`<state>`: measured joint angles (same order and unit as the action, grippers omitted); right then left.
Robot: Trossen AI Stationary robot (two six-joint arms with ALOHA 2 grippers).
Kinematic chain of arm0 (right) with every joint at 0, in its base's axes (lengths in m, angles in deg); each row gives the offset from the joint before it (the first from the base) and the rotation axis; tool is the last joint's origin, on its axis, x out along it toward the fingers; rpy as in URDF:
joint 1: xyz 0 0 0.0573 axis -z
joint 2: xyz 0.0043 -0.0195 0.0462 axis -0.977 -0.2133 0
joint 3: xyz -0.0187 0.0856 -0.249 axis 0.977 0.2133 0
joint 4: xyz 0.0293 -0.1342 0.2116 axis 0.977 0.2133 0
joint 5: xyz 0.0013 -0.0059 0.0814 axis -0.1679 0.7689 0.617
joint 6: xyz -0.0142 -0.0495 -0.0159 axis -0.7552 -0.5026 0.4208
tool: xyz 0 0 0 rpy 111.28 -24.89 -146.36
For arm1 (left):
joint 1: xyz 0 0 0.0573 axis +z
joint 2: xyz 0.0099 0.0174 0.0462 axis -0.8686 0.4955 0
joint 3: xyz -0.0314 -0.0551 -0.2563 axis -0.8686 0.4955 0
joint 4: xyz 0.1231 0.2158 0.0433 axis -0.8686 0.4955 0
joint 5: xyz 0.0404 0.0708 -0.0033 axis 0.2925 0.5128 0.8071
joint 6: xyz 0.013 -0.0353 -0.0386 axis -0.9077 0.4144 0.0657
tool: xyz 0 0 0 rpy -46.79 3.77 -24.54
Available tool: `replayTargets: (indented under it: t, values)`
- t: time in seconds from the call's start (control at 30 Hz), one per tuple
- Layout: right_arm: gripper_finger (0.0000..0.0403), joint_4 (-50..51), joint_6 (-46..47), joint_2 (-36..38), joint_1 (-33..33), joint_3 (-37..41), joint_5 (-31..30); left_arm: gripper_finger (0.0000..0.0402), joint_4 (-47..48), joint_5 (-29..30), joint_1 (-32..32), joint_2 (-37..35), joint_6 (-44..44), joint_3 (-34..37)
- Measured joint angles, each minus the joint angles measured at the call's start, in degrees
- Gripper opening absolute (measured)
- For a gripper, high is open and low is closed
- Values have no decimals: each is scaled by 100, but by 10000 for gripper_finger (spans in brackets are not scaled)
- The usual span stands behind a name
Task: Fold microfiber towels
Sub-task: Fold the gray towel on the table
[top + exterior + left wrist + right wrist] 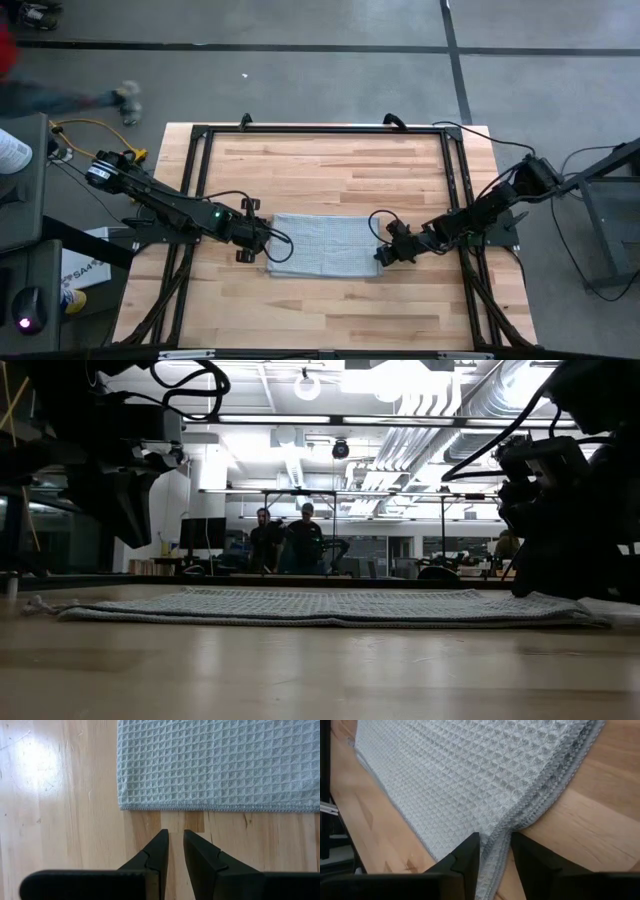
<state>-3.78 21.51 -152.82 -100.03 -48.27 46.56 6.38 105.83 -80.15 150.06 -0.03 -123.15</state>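
Your pale wooden tabletop carries one thing that matters: the thin grey-blue waffle-weave microfiber towel, lying flat near the middle as a wide rectangle. It already looks doubled, since the right wrist view shows two stacked hems along one edge, so you are probably part-way through the folding, with another fold across the width likely to come. The two dark arms reach in from opposite sides, which suits a cloth this limp: lifting one end while the other stays down keeps it square. The right gripper is low at the towel's right short edge, its fingers narrowly parted with the layered hem running between them; they are still closing on that edge, not yet pinching it. The left gripper hovers just off the towel's left edge, over bare wood, its fingers set to a narrow gap and holding nothing, with the hem lying just ahead of the tips and not touching them.
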Motion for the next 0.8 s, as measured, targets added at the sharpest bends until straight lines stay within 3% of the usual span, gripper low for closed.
replayTargets:
  t: [0.37,0.8]
  values:
    - [11,15,-50,0,0,9,-20,58,-2,-4,0,0,4,0]
    - [7,-437,-136,0,0,9,-309,58,13,-20,0,0,7,0]
